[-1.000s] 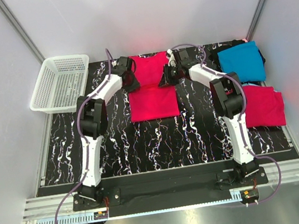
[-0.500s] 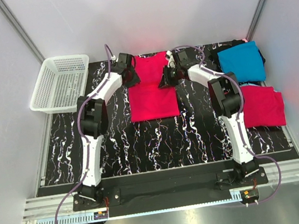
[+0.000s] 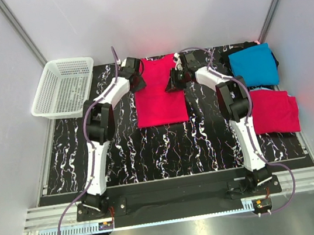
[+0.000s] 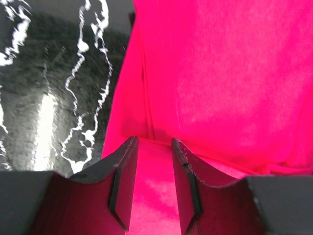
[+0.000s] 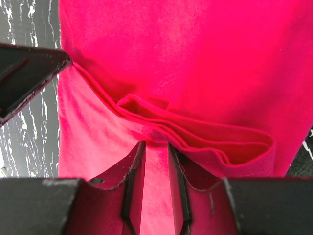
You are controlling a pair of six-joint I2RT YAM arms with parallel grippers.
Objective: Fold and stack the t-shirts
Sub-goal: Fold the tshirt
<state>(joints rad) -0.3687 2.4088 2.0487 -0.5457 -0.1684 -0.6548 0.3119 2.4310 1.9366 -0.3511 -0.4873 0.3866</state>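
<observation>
Red shirt (image 3: pixel 159 102) flat mid-table, an edge across its middle at the narrow gaps of left gripper (image 4: pixel 153 142) and right gripper (image 5: pixel 156 145), probably to pull it smooth before folding; pinched or loose, cannot tell.

Red t-shirt (image 5: pixel 171 58) fills the tool's (image 5: pixel 155 147) narrow gap.

The pinkish-red t-shirt (image 3: pixel 158 96) in the middle of the overhead frame is soft, matt cloth with stitched hems visible close up. The turquoise t-shirt (image 3: pixel 254 64) and the red t-shirt (image 3: pixel 276 113) at the right look like the same matt cloth. The surface (image 3: pixel 167 148) is black, white-veined and marble-like, with a slight gloss. The basket (image 3: pixel 61 87) at upper left is white plastic mesh. The left claw (image 4: pixel 153 143) and right claw (image 5: pixel 155 145) are dull black, hard and smooth.
</observation>
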